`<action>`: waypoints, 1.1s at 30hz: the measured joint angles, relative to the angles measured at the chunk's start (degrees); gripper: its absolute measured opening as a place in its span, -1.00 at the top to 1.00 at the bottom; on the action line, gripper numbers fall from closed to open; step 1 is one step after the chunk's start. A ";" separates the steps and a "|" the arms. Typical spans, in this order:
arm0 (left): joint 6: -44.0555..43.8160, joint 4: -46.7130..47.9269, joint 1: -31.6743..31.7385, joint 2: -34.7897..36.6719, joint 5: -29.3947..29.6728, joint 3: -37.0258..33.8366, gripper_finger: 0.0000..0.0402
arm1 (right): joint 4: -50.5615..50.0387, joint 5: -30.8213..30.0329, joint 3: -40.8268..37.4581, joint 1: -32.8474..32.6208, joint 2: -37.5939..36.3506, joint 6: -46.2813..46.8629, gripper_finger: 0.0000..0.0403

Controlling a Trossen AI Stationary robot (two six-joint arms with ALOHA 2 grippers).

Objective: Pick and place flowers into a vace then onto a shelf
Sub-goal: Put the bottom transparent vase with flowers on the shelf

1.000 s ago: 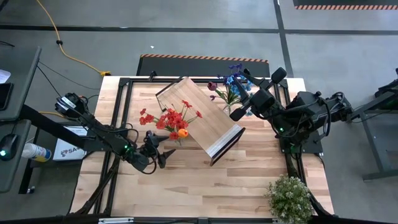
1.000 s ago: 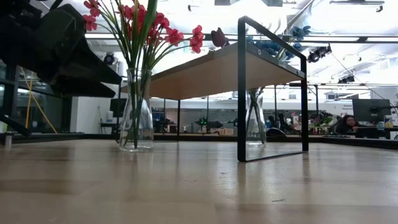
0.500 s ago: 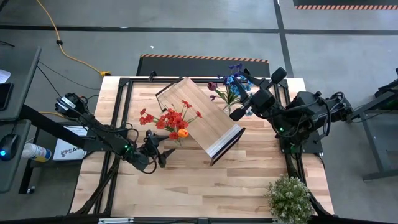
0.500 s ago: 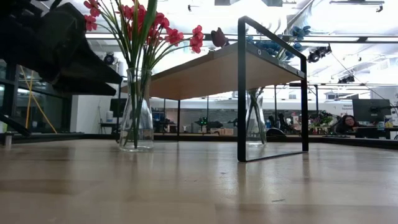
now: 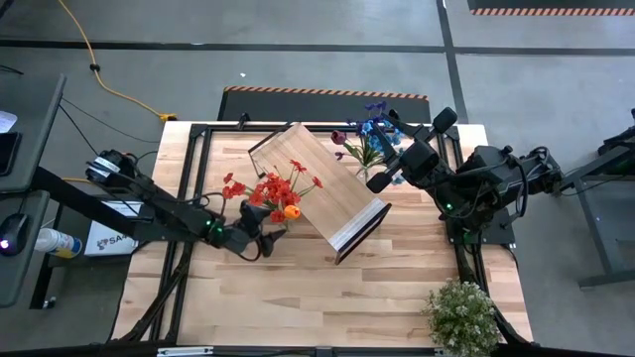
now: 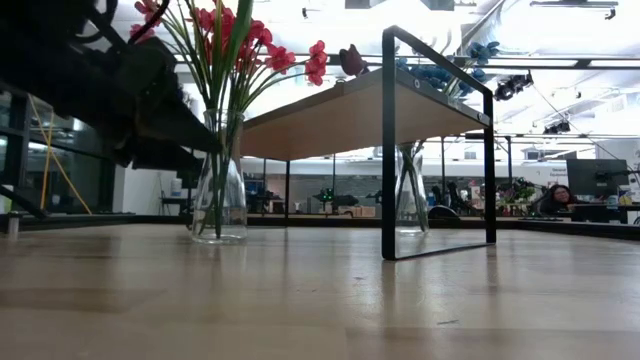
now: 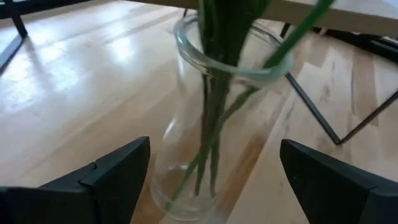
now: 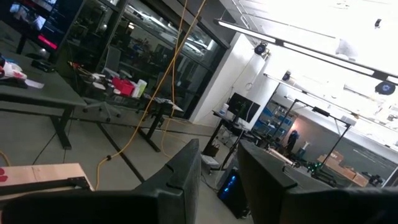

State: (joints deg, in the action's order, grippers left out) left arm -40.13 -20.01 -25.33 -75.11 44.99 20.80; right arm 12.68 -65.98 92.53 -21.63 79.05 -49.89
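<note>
Flowers' [image 7: 214, 93] blooms cropped above left pincer [image 7: 211, 180].

Bright overhead light; ceiling glare low view; left wrist blurred.

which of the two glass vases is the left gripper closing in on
The vase holding the red and orange flowers, on the shelf's left. The left gripper is right beside it, fingers open around the glass. The blue-flower vase stands by the right arm.
</note>
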 joint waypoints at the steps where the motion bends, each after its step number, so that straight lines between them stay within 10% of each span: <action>1: 0.33 -0.06 0.33 0.00 -0.04 0.00 -0.95 | -0.01 0.00 0.00 0.00 0.00 -0.01 0.51; 33: 8.61 -3.07 7.07 0.00 -0.94 0.02 -0.94 | 0.00 -0.02 0.00 0.00 0.00 -0.07 0.51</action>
State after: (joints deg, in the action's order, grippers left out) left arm -31.52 -23.08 -18.26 -75.11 44.05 20.82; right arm 12.68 -66.00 92.53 -21.63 79.05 -49.95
